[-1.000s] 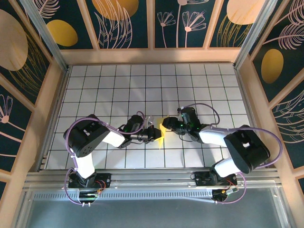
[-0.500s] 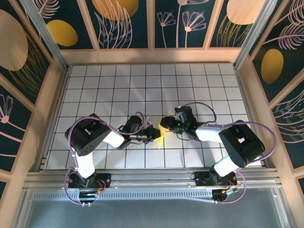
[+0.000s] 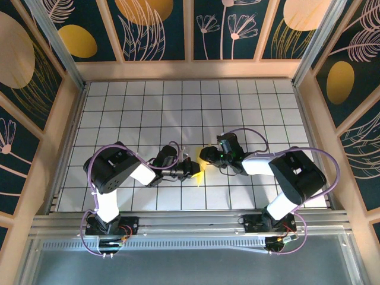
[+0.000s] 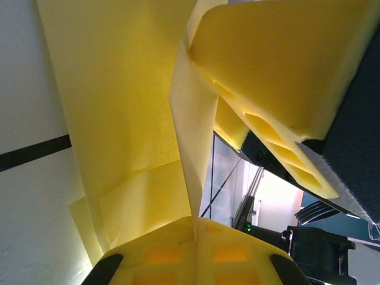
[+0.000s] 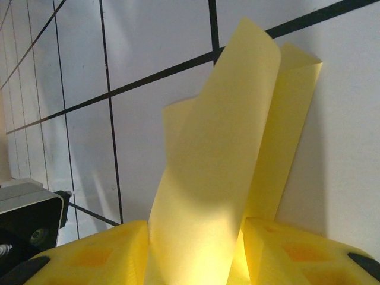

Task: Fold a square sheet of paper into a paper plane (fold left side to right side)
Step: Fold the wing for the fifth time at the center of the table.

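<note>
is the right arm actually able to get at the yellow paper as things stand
Probably yes. The right gripper is already at the paper: in the right wrist view a folded flap rises between its two yellow fingers. The left gripper crowds the same sheet from the other side, so room is tight.

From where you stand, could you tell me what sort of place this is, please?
Probably a purpose-built robot test enclosure rather than a home or office: a white grid-lined tabletop, decorative dark wall panels in pale wooden frames around it, and an aluminium rail carrying both arms.
</note>
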Motion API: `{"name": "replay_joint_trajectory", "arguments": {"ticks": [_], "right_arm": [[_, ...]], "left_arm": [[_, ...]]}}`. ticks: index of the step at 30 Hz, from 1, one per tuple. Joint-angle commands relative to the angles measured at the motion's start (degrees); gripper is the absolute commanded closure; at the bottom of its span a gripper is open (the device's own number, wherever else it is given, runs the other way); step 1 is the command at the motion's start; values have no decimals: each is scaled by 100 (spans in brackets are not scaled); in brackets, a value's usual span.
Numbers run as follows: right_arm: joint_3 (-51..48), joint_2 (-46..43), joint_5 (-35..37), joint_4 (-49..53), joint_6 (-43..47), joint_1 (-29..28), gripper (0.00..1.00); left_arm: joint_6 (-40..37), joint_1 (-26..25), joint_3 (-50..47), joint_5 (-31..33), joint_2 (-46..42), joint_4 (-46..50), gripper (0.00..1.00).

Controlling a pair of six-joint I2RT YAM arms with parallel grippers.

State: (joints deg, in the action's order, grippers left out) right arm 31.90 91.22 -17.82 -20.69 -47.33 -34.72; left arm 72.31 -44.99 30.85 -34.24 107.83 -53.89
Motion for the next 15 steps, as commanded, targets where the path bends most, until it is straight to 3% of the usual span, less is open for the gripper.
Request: {"name": "replay_joint_trajectory", "arguments": {"ticks": [1, 15], "right_arm": [[172, 111, 199, 173, -54, -67, 55], [185, 181, 209, 258, -16, -71, 57]], "left_arm": [[63, 43, -81, -49, 115, -306, 94], [-224, 208, -89, 54, -269, 195, 69]]}}
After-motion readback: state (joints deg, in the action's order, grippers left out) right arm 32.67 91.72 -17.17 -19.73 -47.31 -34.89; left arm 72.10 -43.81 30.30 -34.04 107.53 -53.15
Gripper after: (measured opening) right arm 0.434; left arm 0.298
